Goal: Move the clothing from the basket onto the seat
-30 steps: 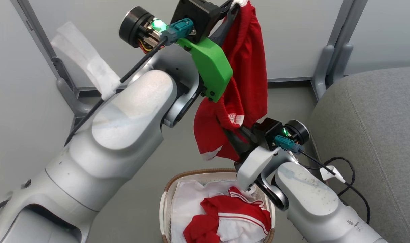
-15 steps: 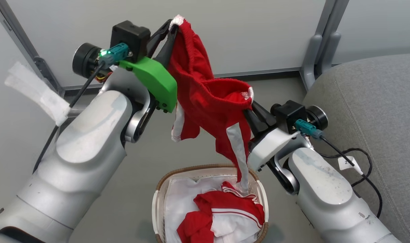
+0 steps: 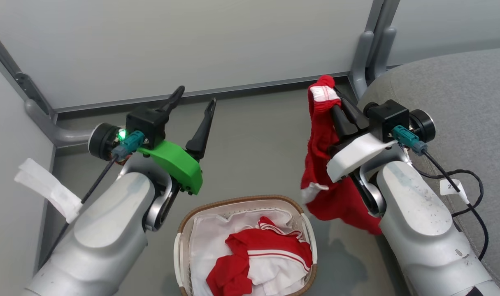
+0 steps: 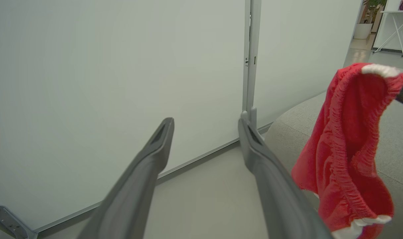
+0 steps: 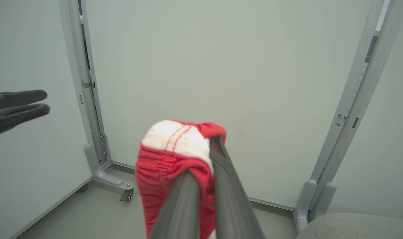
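Left jaws: left gripper (image 3: 196, 95) spread wide, nothing between its two dark fingers, raised over the grey floor (image 3: 254, 139) at the left of the head view.
Left arm: green cover (image 3: 173, 164) at the wrist with a lit green lamp beside it; a strip of white tape (image 3: 48, 189) hangs off the pale forearm.
Centre, low: basket (image 3: 237, 200) stands on the floor between the two arms, its white liner (image 3: 204, 242) showing inside.
Laundry inside: jersey (image 3: 270, 257), red with white stripes, lies crumpled on the liner (lettering cannot be made out).
Right jaws: right gripper (image 3: 338, 102) pinched narrow on the gathered waistband of the shorts (image 3: 319, 164), a white patch of the band folded over the fingertips.
Held garment: hangs free in the air, right of the basket, draped against the right wrist and just beside the seat (image 3: 459, 90), not yet on it.
Far right: grey woven cushion, a black cable (image 3: 439, 169) with a white tag (image 3: 449, 187) lying across it.
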You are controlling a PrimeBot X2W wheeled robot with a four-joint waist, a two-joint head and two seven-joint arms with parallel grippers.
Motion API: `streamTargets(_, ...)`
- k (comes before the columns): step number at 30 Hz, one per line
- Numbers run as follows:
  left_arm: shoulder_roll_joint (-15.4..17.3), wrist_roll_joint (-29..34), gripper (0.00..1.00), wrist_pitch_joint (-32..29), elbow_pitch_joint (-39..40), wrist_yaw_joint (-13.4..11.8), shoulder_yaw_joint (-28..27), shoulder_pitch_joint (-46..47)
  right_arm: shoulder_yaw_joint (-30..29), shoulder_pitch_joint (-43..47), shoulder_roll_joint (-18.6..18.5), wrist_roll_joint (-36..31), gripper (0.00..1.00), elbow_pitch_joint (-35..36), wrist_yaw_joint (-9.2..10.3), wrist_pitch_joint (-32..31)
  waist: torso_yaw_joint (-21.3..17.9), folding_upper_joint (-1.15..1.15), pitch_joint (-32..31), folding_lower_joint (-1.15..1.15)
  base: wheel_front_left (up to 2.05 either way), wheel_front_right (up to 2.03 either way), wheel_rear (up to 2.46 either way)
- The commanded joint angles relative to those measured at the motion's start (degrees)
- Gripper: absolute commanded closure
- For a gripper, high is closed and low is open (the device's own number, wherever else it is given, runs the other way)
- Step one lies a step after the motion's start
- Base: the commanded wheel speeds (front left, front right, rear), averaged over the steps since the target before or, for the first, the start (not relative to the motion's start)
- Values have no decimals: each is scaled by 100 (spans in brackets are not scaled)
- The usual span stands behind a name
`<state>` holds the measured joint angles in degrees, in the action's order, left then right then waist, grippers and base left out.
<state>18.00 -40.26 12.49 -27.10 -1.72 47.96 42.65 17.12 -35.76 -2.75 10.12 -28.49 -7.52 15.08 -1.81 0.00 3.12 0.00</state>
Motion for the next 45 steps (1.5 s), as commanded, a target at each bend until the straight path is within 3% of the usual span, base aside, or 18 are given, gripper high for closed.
streamTargets(1,-17,63,0,69,0,30,40,-150,-130,91,-25,-105,100,6,6,14,-122,0,56,0,0,0,0)
streamTargets(13,-295,174,0,228,98,63,323,-749,-1079,366,-22,-648,100,366,6,14,-1131,0,247,0,0,0,0)
streamTargets(30,-526,370,0,272,252,72,533,-1076,-1639,818,-82,-876,100,1062,6,14,-2515,0,559,0,0,0,0)
streamTargets(37,-536,468,0,267,310,20,610,-959,-1688,801,-198,-763,100,1039,6,13,-2651,0,797,0,0,0,0)
streamTargets(45,-550,632,0,196,441,-19,667,-662,-1642,-57,-495,-478,100,692,6,-119,-2410,0,1279,0,0,0,0)
